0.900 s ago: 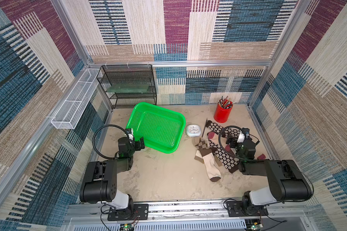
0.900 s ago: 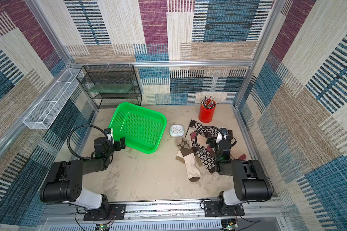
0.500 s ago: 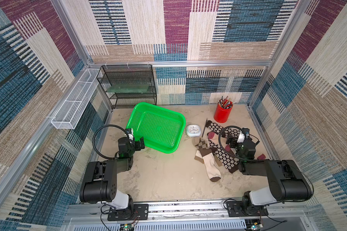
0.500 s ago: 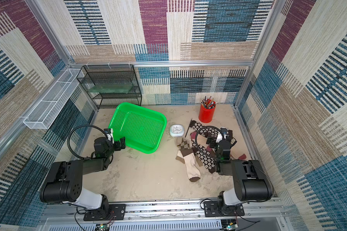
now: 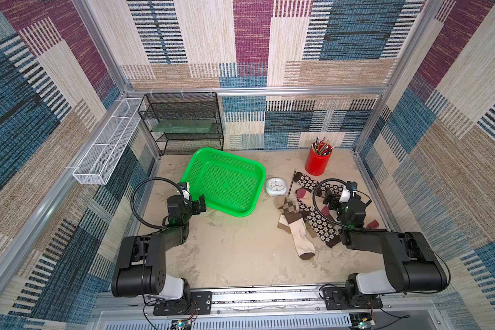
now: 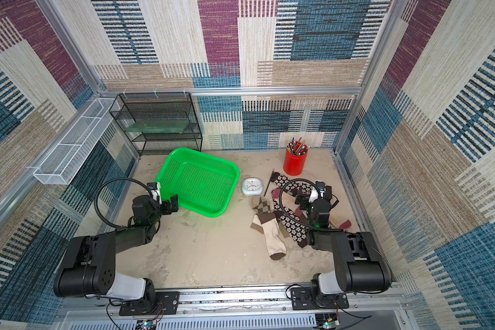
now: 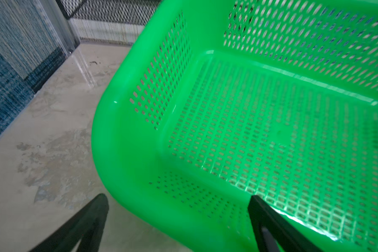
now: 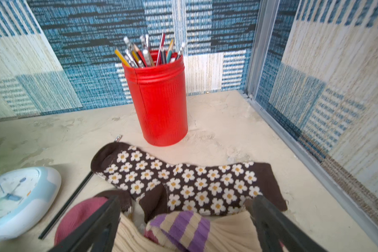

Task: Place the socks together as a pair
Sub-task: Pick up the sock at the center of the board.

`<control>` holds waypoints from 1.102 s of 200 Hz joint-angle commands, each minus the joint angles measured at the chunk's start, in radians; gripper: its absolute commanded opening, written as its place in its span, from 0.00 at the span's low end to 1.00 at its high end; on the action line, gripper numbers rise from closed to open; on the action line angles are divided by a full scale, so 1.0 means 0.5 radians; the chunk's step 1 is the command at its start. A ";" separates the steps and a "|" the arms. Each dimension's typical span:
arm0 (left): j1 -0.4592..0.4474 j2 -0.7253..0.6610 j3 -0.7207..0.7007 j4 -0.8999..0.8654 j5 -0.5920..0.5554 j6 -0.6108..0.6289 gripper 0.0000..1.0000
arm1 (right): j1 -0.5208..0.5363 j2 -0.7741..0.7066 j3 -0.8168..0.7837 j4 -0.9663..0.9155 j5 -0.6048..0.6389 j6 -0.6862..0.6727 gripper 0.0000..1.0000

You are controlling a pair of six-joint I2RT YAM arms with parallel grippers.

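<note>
The socks lie in a loose heap at the right of the table in both top views. One dark brown flowered sock (image 5: 306, 180) lies by the red cup, another (image 5: 320, 224) under my right arm. An argyle sock (image 5: 288, 204) and a cream sock with brown blocks (image 5: 297, 235) lie to their left. My right gripper (image 5: 339, 192) hangs open just above the heap. In the right wrist view its fingers (image 8: 186, 197) straddle a tan sock's purple-striped cuff (image 8: 179, 227), in front of a flowered sock (image 8: 183, 179), holding nothing. My left gripper (image 5: 193, 197) is open and empty.
The green basket (image 5: 200, 160) sits left of centre; my left gripper (image 7: 177, 196) straddles its near corner rim (image 7: 122, 170). A red cup of pencils (image 5: 317, 163), a small clock (image 5: 276, 187) and a thin black rod (image 5: 291, 183) stand beside the socks. A black wire shelf (image 5: 183, 125) stands at the back.
</note>
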State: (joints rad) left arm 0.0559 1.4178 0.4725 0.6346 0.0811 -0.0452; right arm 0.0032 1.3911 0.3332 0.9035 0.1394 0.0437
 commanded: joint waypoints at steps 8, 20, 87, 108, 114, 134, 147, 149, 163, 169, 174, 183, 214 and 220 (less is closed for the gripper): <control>0.002 -0.324 0.031 -0.324 -0.077 0.036 0.99 | 0.027 -0.288 0.004 -0.327 0.144 0.073 0.96; 0.002 -0.510 0.050 -0.484 -0.105 -0.024 0.99 | 0.033 -0.474 0.016 -0.539 0.142 0.119 0.96; -0.079 -1.378 0.320 -1.537 0.000 -0.297 0.99 | 0.128 -1.125 0.657 -2.403 -0.465 0.489 0.96; -0.242 -1.507 0.532 -2.012 -0.015 -0.232 0.99 | 0.277 -1.139 0.816 -2.980 -0.713 0.697 0.96; -0.299 -1.521 0.598 -2.155 -0.002 -0.213 0.99 | 0.346 -1.147 0.835 -3.123 -0.738 0.769 0.96; -0.572 -1.507 0.782 -2.560 -0.027 -0.202 0.99 | 0.678 -1.214 0.778 -3.417 -0.789 1.051 0.98; -0.798 -1.460 0.859 -2.732 -0.113 -0.275 0.99 | 0.915 -1.239 0.711 -3.552 -0.781 1.313 0.99; -0.839 -1.448 0.867 -2.752 -0.135 -0.293 0.99 | 0.959 -1.240 0.699 -3.568 -0.777 1.357 0.98; -1.092 -1.311 0.950 -2.892 -0.237 -0.410 0.99 | 1.242 -1.244 0.644 -3.633 -0.683 1.598 0.97; -1.203 -1.222 0.991 -2.946 -0.289 -0.470 0.99 | 1.357 -1.236 0.627 -3.649 -0.628 1.689 0.96; -1.294 -1.139 1.031 -2.993 -0.327 -0.507 0.99 | 1.436 -1.224 0.612 -3.654 -0.587 1.749 0.96; -1.449 -0.988 1.096 -3.075 -0.415 -0.592 0.99 | 1.535 -1.174 0.580 -3.663 -0.543 1.827 0.95; -1.649 -0.784 1.073 -2.987 -0.326 -0.950 0.99 | 1.650 -0.860 0.540 -3.587 -0.441 1.892 0.90; -1.663 -0.794 1.037 -2.938 -0.303 -1.005 0.99 | 1.648 -0.797 0.546 -3.565 -0.413 1.882 0.89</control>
State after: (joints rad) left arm -0.7460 1.0138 1.0203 -0.8253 -0.0727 -0.3649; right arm 0.8139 0.9115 0.6060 -0.8909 -0.1478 0.9085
